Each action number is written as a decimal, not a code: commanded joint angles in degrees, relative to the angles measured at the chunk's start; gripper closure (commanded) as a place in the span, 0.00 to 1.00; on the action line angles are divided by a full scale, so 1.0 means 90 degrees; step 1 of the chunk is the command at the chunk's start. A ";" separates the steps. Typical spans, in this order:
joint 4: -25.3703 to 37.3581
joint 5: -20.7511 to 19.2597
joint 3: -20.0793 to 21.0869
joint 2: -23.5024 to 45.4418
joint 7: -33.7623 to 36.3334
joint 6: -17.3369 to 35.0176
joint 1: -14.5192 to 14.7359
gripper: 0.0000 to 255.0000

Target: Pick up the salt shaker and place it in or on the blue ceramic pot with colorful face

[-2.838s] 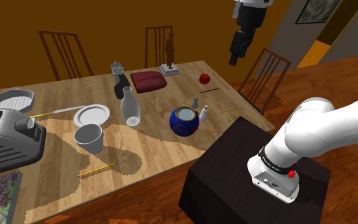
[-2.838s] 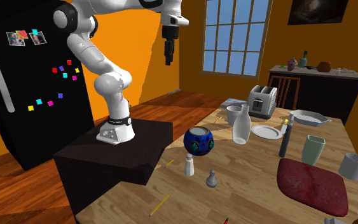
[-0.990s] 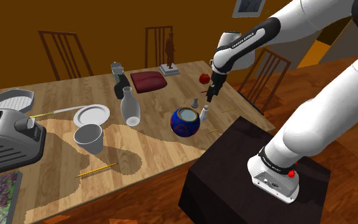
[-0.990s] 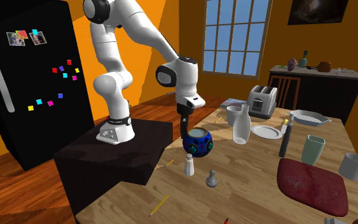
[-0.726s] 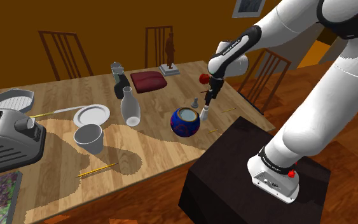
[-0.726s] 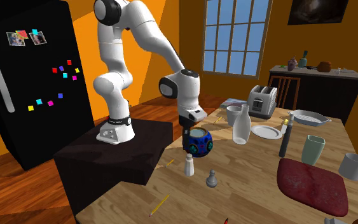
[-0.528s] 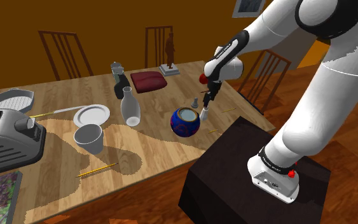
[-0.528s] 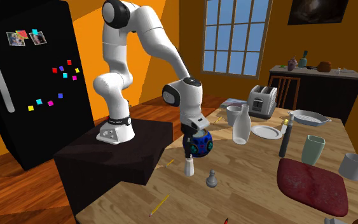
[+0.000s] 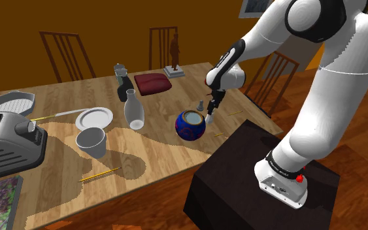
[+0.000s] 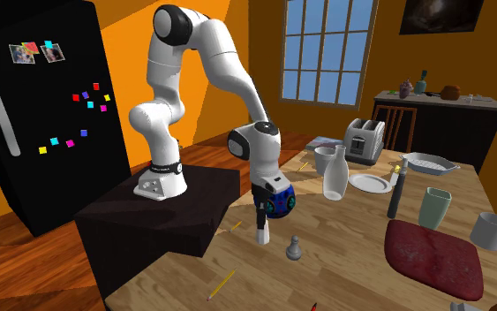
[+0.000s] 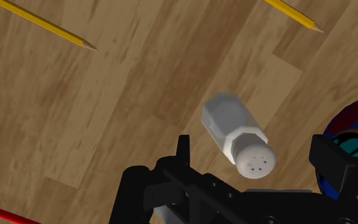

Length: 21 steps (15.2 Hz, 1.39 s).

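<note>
Blue pot (image 9: 190,125) w/ coloured patches stands upright on the wooden table (image 9: 58,163), nr the edge by the black stand (image 9: 241,170); its round mouth faces up & shows a pale inside. Salt shaker (image 11: 238,135), white w/ a holed cap, stands upright on the table just beside the pot, on the shoulder view's right of it. Gripper (image 11: 252,151) hangs low over the shaker: jaws spread, one finger each side of the cap w/ a gap on both sides in the wrist view, so nothing is pinched. Other containers: white cup (image 9: 91,141), mouth up, grey inside; tall white carafe (image 9: 134,110); dark bottle (image 9: 125,88); grey-green cup (image 10: 433,208) & grey mug (image 10: 493,231); ribbed grey dish (image 9: 9,102). What is in these, I cannot tell. White plate (image 9: 94,118) lies flat nr cup & carafe. Also on the table: small grey piece (image 10: 295,250) nr the shaker, toaster (image 9: 6,137), dark red cushion (image 9: 152,83), red apple (image 9: 210,80), brown figurine (image 9: 174,55), yellow pencils (image 11: 44,24). Room: orange walls (image 10: 207,119), red-brown wood floor (image 9: 365,196), wooden chairs (image 9: 61,55) at the table's far side, black fridge (image 10: 34,132) w/ coloured magnets behind the stand, paned window (image 10: 326,49), dark sideboard (image 10: 440,119).
</note>
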 commanded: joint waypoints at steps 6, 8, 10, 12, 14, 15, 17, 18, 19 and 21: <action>0.0008 0.0052 0.0030 0.0063 -0.0041 0.0055 -0.0020 0.00; 0.0007 0.0051 0.0030 0.0062 -0.0040 0.0054 -0.0020 1.00; 0.0007 0.0051 0.0030 0.0062 -0.0040 0.0054 -0.0020 1.00; 0.0007 0.0050 0.0030 0.0061 -0.0039 0.0054 -0.0019 1.00; 0.0006 0.0051 0.0030 0.0062 -0.0040 0.0056 -0.0020 1.00; 0.0005 0.0050 0.0029 0.0060 -0.0042 0.0055 -0.0021 1.00; 0.0008 0.0052 0.0030 0.0063 -0.0041 0.0055 -0.0020 1.00; -0.0012 -0.0021 -0.0015 -0.0035 0.0017 -0.0019 0.0010 1.00; -0.0028 -0.0093 -0.0058 -0.0132 0.0075 -0.0094 0.0038 1.00; -0.0058 -0.0241 -0.0138 -0.0325 0.0191 -0.0247 0.0089 1.00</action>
